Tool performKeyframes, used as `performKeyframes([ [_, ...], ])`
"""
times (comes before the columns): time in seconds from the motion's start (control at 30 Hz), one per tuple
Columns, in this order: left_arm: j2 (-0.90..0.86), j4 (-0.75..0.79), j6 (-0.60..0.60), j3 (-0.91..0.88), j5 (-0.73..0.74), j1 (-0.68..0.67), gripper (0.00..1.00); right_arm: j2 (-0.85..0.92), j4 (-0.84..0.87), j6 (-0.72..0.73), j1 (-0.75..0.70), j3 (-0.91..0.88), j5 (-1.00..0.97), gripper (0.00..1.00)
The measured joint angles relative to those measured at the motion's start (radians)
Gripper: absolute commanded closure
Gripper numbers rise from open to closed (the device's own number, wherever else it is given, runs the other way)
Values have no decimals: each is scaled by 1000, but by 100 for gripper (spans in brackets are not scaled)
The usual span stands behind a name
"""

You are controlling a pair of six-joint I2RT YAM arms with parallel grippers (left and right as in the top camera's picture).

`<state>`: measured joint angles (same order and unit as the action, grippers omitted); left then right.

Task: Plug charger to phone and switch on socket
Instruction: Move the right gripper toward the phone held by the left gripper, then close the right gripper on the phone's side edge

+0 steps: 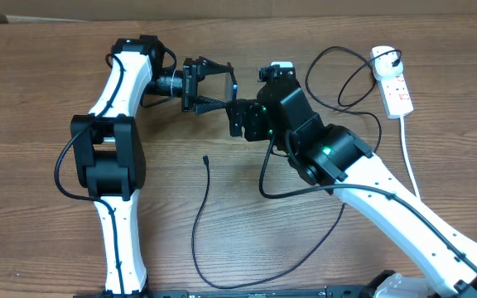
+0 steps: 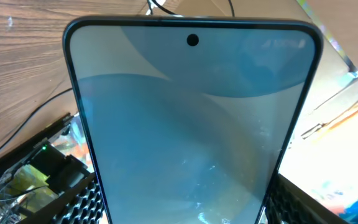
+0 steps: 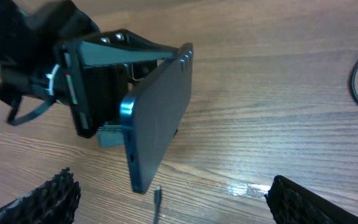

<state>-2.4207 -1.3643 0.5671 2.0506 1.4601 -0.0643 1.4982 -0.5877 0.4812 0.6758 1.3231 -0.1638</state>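
My left gripper [image 1: 214, 85] is shut on the phone [image 1: 233, 84] and holds it off the table, edge toward my right gripper. In the left wrist view the blue-teal phone screen [image 2: 191, 130] fills the frame between the left gripper's fingers [image 2: 185, 208]. In the right wrist view the phone [image 3: 157, 121] is tilted with its port edge down. The charger's connector tip [image 3: 157, 196] lies just below and right of that edge. My right gripper [image 3: 173, 196] is open and empty, fingers wide apart; it also shows overhead [image 1: 237, 118]. The charger cable [image 1: 199, 223] lies looped on the table. The socket [image 1: 393, 83] lies at the far right.
The socket's thick white cord [image 1: 408, 157] runs down the right side. Loops of black cable [image 1: 342, 79] lie between my right arm and the socket. The wooden table [image 1: 40, 99] is bare at the left.
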Motion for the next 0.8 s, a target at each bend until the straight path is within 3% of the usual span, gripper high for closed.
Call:
performKeyframes([
  [0.3,0,4,27,0,-51,-41,41,13,-5,13,0,27,3,25],
  [0.57,0,10,33,0,-82,-62,41,79,-45,72,0,31,10,28],
  [0.8,0,34,33,0,-89,-66,41,88,-46,90,0,31,7,43],
])
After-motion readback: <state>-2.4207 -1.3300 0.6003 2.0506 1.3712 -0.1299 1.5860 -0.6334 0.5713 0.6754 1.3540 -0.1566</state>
